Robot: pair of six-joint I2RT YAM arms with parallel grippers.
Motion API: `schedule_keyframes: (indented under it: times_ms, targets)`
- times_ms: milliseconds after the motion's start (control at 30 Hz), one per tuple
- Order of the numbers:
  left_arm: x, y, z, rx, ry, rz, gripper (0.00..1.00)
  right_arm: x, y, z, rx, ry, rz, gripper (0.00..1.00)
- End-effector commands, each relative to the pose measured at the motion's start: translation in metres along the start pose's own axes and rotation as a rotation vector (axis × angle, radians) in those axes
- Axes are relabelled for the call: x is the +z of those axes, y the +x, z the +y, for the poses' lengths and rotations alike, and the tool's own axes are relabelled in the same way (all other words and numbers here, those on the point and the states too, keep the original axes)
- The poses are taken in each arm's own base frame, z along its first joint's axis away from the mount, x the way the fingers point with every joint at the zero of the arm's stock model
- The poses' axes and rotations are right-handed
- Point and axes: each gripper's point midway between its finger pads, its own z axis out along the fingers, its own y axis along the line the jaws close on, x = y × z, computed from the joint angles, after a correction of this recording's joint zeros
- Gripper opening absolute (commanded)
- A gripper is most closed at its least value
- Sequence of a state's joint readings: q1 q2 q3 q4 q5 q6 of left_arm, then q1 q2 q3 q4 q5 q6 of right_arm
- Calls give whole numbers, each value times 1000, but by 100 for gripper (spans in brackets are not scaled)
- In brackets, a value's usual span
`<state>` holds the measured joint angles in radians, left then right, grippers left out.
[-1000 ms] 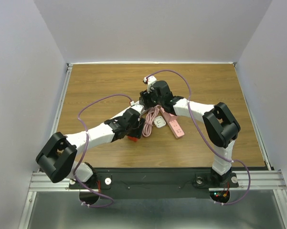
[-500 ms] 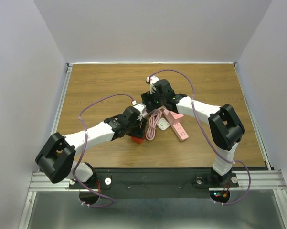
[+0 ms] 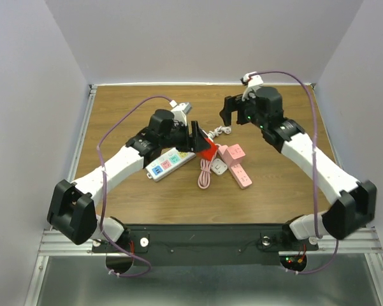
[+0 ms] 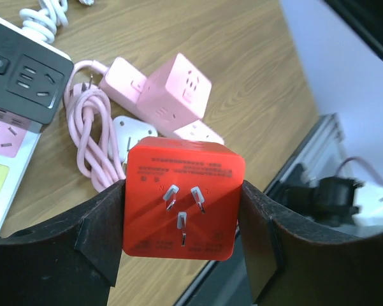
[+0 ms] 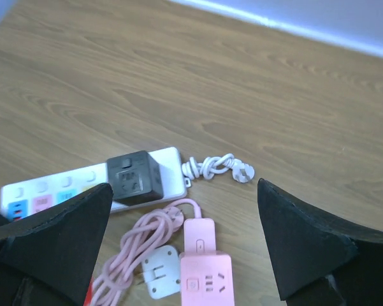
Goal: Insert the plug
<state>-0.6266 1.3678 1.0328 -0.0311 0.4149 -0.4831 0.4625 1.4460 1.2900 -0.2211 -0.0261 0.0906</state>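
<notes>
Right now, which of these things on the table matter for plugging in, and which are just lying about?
Job: red plug cube, clamped in the left claw; a socket to take it, probably on the white power strip or the pink strip, I cannot tell which.
Lying about: pink cube, pink cord bundle, small white adapter, black cube, white coiled cord.

Gripped between the fingers of the left hand (image 4: 181,222), a red cube plug (image 4: 178,185) is held off the table (image 3: 115,115) — three metal prongs facing the wrist camera. The white power strip (image 3: 169,164) — coloured sockets up — lies flat beside it.
</notes>
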Motion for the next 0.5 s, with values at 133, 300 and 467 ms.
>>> schedule_keyframes:
  times_ms: [133,300,467]
  targets:
    - [-33,-76,-59,-132,246,-105,0,-91,-69,46,-123,-231,-319,100]
    - [-50,-100,-95,-258,392,-83,0,-115,-75,81,-214,-436,-357,100]
    - [-82,-126,-140,-314,597,-107,0,-119,-74,89,-222,-481,-358,99]
